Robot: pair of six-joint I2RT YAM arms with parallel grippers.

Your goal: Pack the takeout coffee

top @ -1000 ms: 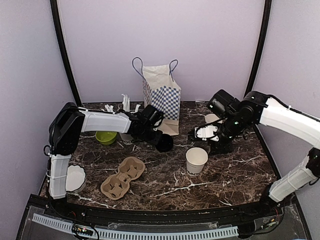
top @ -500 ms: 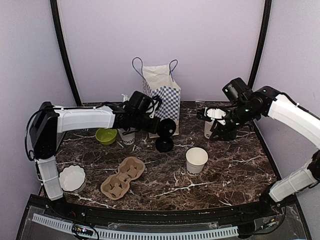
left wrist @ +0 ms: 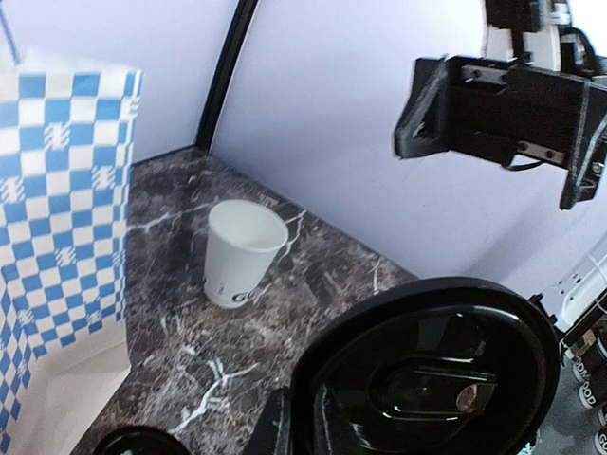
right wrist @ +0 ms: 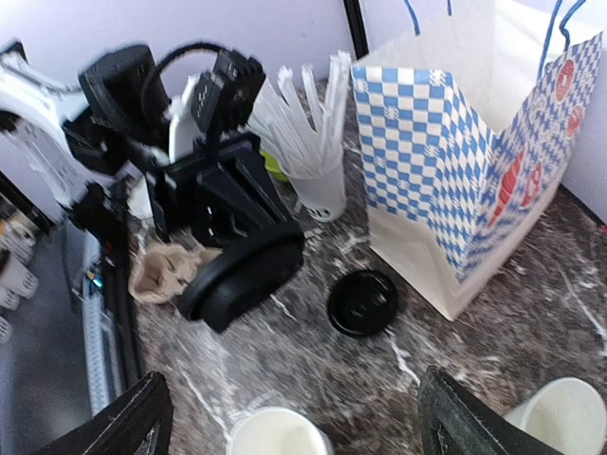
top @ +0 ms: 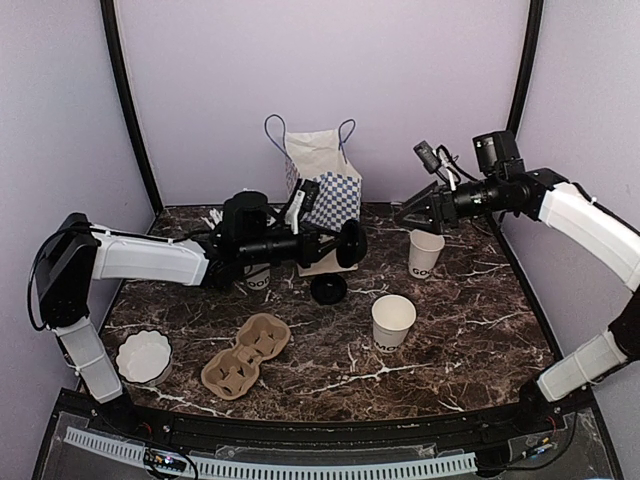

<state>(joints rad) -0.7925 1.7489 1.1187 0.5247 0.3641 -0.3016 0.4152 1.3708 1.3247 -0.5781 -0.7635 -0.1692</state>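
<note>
Takeout coffee sits unpacked on a dark marble table [top: 480,350], both cups uncovered and both lids apart from them. At far left a white bowl [top: 145,357] rests near the front edge; just right of it lies a brown pulp carrier [top: 245,352]. Behind these the left arm reaches across the table, partly hiding a straw cup [top: 256,281]; the left gripper [top: 340,245] is clamped on the held lid [top: 352,243], a round black lid turned on edge and raised off the marble in front of the blue-checked paper bag [top: 325,195], which stands upright at the back. The flat lid [top: 328,289] lies on the table below the held one, near the bag's base. To the right the near cup [top: 393,320] stands upright toward the front, well apart from the carrier; the far cup [top: 426,253] stands upright behind it, right of the bag. The right gripper [top: 410,216] hovers above and just left of the far cup; its fingers [right wrist: 128,422] are spread wide with nothing between them.
</note>
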